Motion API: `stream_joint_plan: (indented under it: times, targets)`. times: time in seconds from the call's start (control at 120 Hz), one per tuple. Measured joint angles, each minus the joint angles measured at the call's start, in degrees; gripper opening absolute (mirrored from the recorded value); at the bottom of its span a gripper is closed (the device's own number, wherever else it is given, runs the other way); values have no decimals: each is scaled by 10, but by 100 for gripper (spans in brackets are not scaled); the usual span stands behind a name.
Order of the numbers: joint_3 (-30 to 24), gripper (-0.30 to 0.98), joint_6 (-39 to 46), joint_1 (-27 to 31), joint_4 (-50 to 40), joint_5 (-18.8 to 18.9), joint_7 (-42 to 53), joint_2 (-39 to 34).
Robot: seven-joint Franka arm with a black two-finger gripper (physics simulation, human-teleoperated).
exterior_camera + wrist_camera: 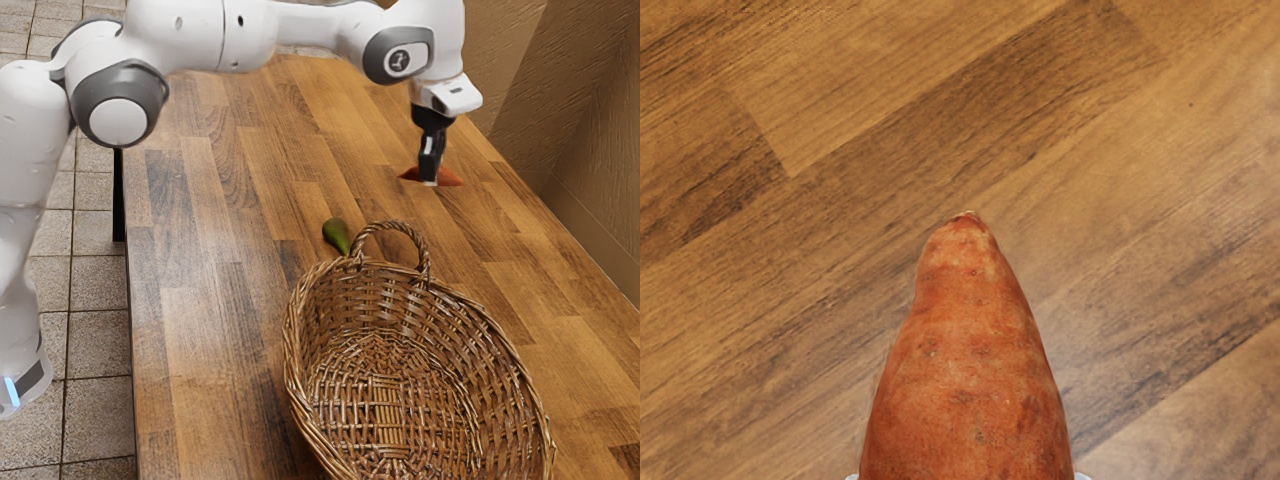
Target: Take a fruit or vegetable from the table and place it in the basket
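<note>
wrist view: the tapered, orange-red sweet potato (pixel 967 370) sits between fingers pressed to both flanks; the black two-finger gripper (pixel 429 181) holds it, down at the brown wooden table (pixel 205 300). the grasp seems in hand; next, lift straight, then carry it over the oval, woven wicker basket (pixel 465 330).

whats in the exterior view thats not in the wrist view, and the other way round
Exterior view: the woven basket with its handle, the dark green fruit or vegetable beside it, the white arm, the tiled floor and the wall.

Wrist view: close detail of the sweet potato, its pitted skin and narrow tip, plus pale slivers at its sides, too cut off to name.

Both: the sweet potato and the wooden table.
</note>
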Motion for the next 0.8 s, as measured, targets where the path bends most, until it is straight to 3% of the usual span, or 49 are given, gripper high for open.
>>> stream_joint_plan:
  times: [0.458, 0.617, 0.8]
  targets:
    - [-3, 17, -1, -193, -7, 23, -22, -1]
    - [-3, 17, 1, -214, -7, 25, -35, 7]
    - [-14, 53, 2, -212, -5, 28, -44, 17]
